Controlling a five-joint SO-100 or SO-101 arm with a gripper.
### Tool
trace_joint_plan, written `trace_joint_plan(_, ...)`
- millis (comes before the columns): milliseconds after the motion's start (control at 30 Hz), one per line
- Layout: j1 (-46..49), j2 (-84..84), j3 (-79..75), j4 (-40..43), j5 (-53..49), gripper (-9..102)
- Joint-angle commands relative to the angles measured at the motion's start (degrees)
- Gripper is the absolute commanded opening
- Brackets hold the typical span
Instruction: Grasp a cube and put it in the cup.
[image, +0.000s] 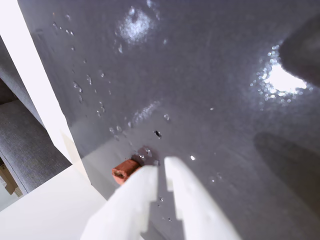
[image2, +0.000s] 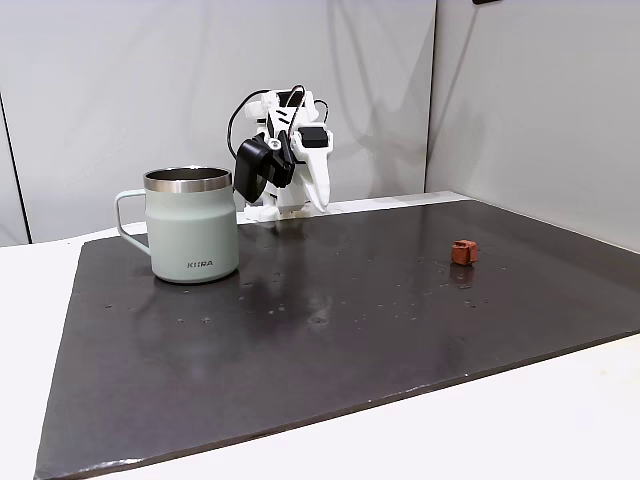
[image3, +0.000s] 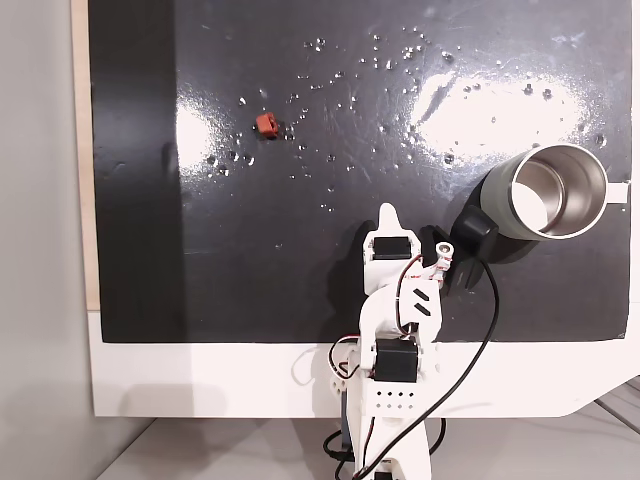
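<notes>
Gripper (image: 159, 172) fingers a narrow gap apart, nothing between them. Cube (image2: 464, 251) sits on the dark mat (image2: 330, 330), well apart from the arm (image3: 395, 300) — in the wrist view it peeks out just left of the left finger (image: 137, 192). Cup (image2: 192, 224) stands upright on the mat near the arm's base, handle pointing away from the cube in the front fixed view.

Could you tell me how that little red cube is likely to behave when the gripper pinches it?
The cube is tiny with uneven faces, so it may twist between the fingers. It looks rigid and probably light. The mat is glossy, so a nudge might slide it.
</notes>
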Motion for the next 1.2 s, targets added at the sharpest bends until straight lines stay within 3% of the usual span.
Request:
trace_joint_plan(0,0.1,0.7,-0.4,-1.7,0.2,0)
trace_joint_plan(667,0.5,0.7,-1.8,-1.7,-1.1,0)
trace_joint_plan(933,-3.3,-2.4,-17.6,3.6,-3.9,0)
trace_joint_plan(1167,-5.8,-25.7,-37.6,4.2,-1.9,0)
